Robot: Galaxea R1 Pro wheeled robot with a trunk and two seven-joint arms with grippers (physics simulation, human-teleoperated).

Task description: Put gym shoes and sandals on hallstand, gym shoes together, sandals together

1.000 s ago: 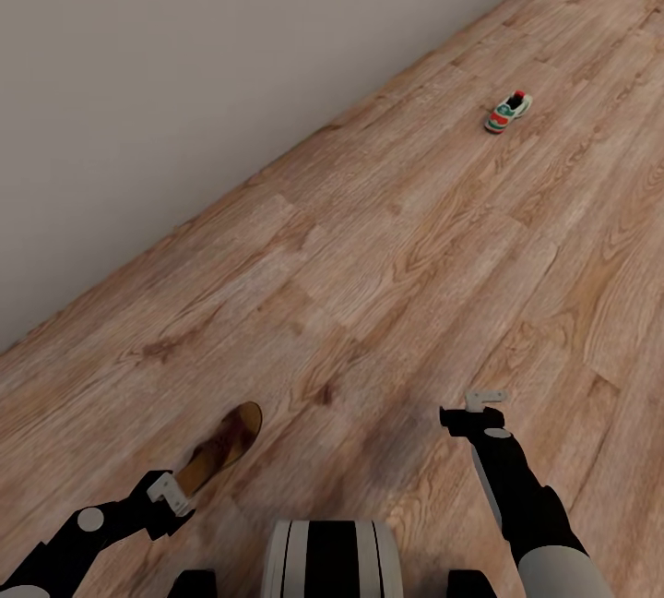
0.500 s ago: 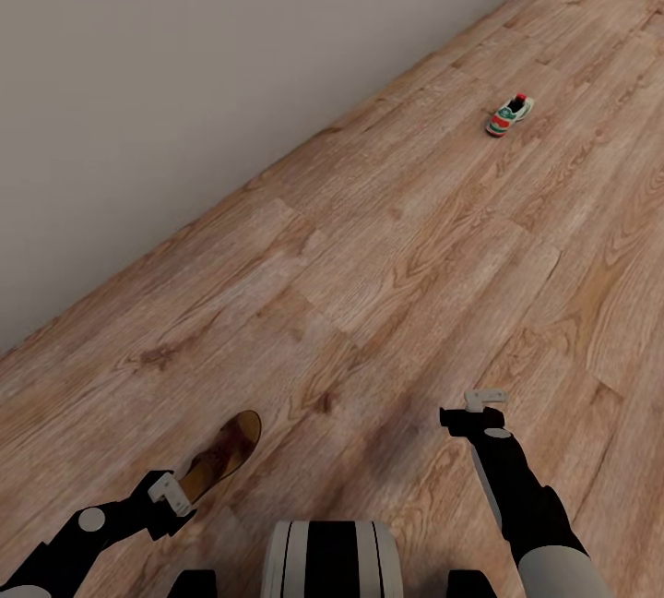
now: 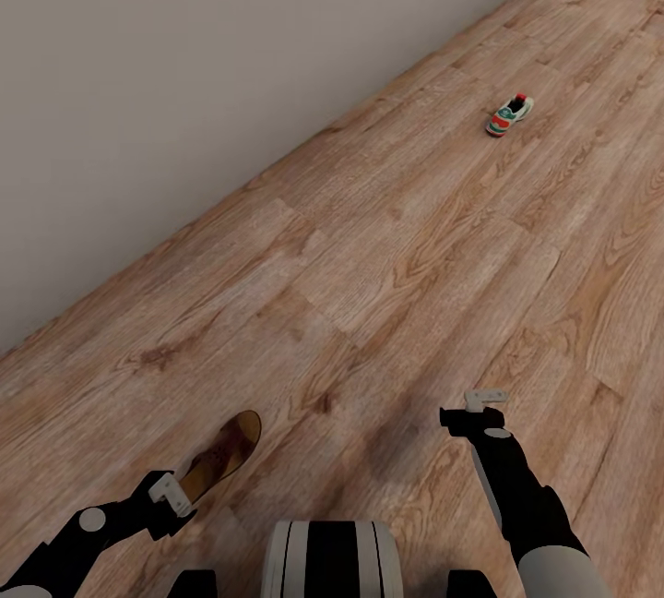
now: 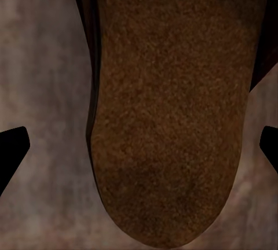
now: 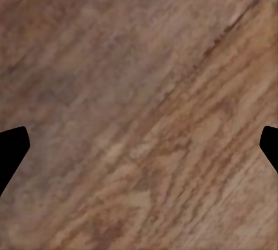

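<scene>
- two shoes show in head view: one sandal (image 3: 221,452) on the floor (image 3: 387,266) just ahead of the base, toe pointing away, & one gym shoe (image 3: 509,113) well apart up the corridor, nearer the wall (image 3: 184,53). other sandal, other gym shoe & the rack aren't shown.
- left gripper (image 3: 166,494) hangs over the sandal's heel end; left wrist view has the tan footbed (image 4: 174,117) running between the two dark fingertips (image 4: 11,151), floor visible either side. fingers spread wide, nothing clamped.
- right gripper (image 3: 475,409) hovers over bare planks, fingers also spread apart w/ nothing between them (right wrist view: just wood grain (image 5: 139,111)).
- step in hand, i judge: pick the sandal w/ left arm. task looks barely begun, since both visible shoes are on the floor.
- to do it well: sandal is flat & thin, so come down low, nearly to the floor, before closing. keep fingers astride the sole's width, not along its length.
- grip near mid-sole or by the strap if reachable; can't tell strap position from wrist view, too close.
- risk: pinching only the edge, so the sandal pivots or slips out; fingertips jamming into the planks.
- containers: none shown, nothing to report inside any.
</scene>
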